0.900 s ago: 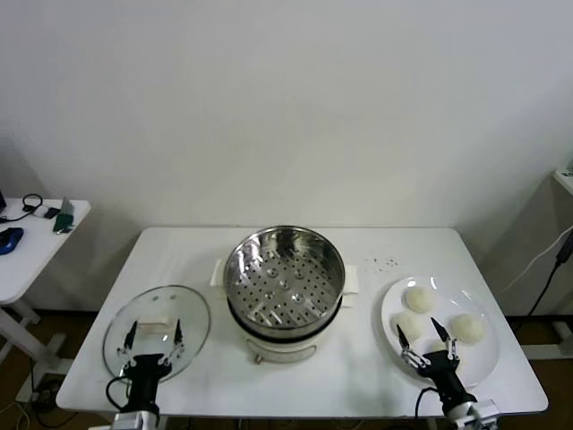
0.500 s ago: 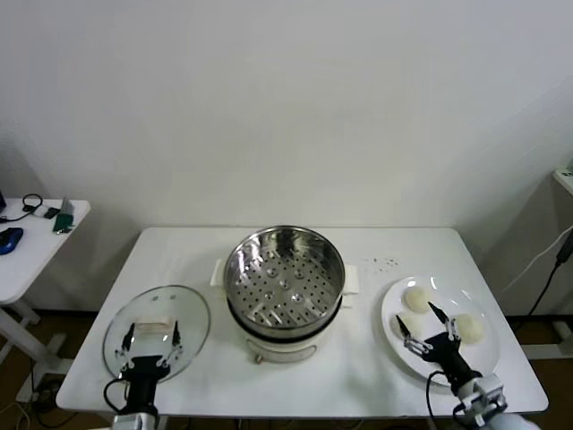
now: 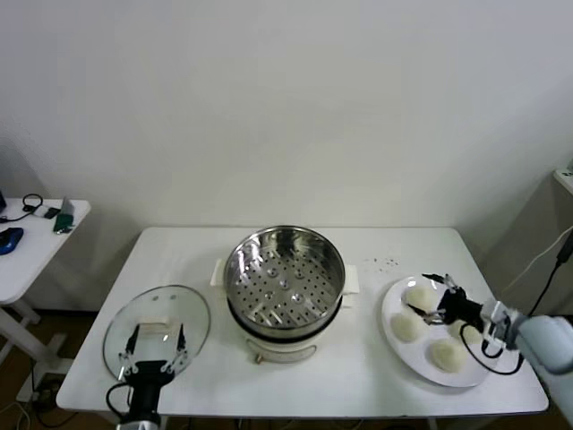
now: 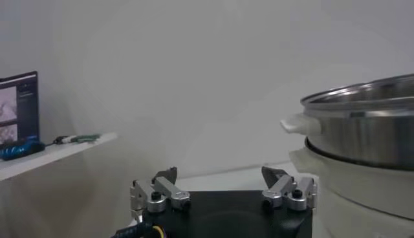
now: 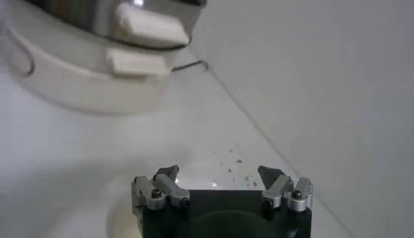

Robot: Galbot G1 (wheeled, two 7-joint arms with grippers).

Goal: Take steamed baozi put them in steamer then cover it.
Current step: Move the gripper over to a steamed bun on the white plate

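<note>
The steamer [image 3: 285, 278], a shiny steel pot with a perforated floor on a white base, stands empty mid-table. Three cream-white baozi show on the white plate [image 3: 474, 367]: a far one [image 3: 415, 295], a middle one [image 3: 407, 328] and a near one [image 3: 446, 355]. A fourth is partly hidden. My right gripper [image 3: 428, 296] is open and reaches in from the right, its fingers on either side of the far baozi. The glass cover [image 3: 170, 309] lies flat at the left. My left gripper [image 3: 154, 348] is open over the cover's near edge. The steamer also shows in the left wrist view [image 4: 362, 123] and the right wrist view [image 5: 84, 71].
A small side table [image 3: 31, 237] with a blue object and cables stands far left. Dark specks [image 3: 387, 262] lie on the table behind the plate. The table's front edge runs just below both the cover and the plate.
My right arm has swung from the table's front edge round to the right side, and its gripper now points left over the far baozi. The near baozi is uncovered. The left gripper barely moved.
</note>
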